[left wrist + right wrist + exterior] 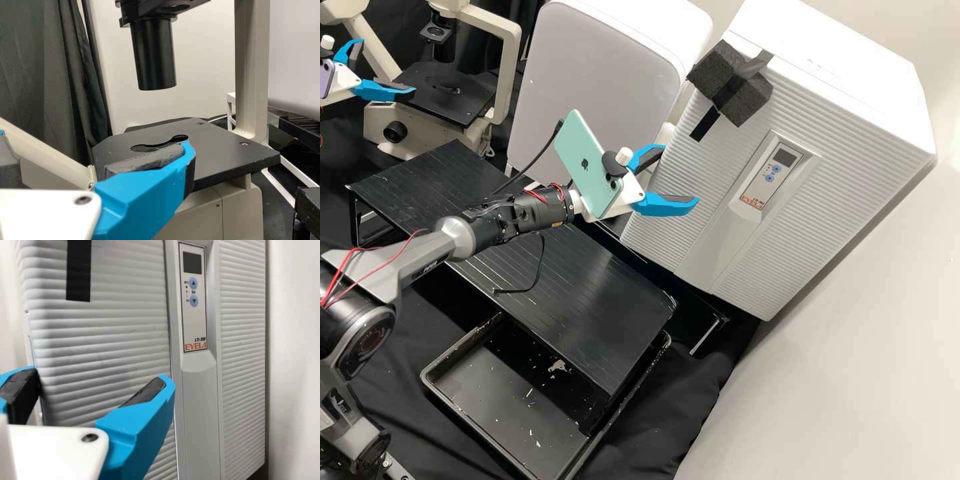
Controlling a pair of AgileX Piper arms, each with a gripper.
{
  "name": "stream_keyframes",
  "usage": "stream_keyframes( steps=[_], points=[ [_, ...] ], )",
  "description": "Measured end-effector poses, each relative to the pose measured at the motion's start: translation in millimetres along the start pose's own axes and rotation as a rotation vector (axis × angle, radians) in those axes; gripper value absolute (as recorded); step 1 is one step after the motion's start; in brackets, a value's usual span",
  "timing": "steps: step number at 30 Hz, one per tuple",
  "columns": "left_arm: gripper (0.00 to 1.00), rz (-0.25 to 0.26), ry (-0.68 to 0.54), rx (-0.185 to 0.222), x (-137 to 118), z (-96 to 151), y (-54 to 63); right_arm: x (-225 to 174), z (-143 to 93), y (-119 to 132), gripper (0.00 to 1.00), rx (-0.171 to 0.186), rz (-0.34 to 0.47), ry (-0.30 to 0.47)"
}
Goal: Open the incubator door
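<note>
The white incubator (853, 93) stands at the right, its ribbed door (693, 187) flush against the body. Dark foam blocks (747, 100) are fixed with black tape near the door's upper left edge. My right gripper (681, 173) is open in front of the door's lower left part, nothing between its fingers. In the right wrist view, the ribbed door (100, 335) lies beyond my open right gripper (103, 377), with a black strip (79, 270) higher up. Over by the microscope, my left gripper (388, 65) stands open and empty; the left wrist view has my left gripper (95, 140) before the microscope stage.
The microscope (420, 130) is at the back left. A pale, rounded box (587, 80) stands between it and the incubator. A black slatted platform (587, 287) lies under the right arm, above a dark tray (480, 393). A wall borders the incubator's right side.
</note>
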Motion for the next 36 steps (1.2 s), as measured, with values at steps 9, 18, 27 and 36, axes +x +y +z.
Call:
stream_keyframes(
  steps=[9, 18, 27, 36],
  points=[
    [1.00, 0.000, 0.000, 0.000, 0.0, 0.0, 0.0, -1.5, -1.5, -3.0, 0.00, -0.002, -0.015, 0.006],
    [1.00, 0.000, 0.000, 0.000, 0.0, 0.0, 0.0, -4.0, 0.3, -3.5, 0.00, -0.024, -0.022, 0.015],
    [1.00, 0.000, 0.000, 0.000, 0.0, 0.0, 0.0, -8.0, 3.4, -4.8, 0.00, -0.052, -0.032, 0.025],
    [1.00, 0.000, 0.000, 0.000, 0.0, 0.0, 0.0, -9.7, 4.4, -4.9, 0.00, -0.061, -0.036, 0.029]
  ],
)
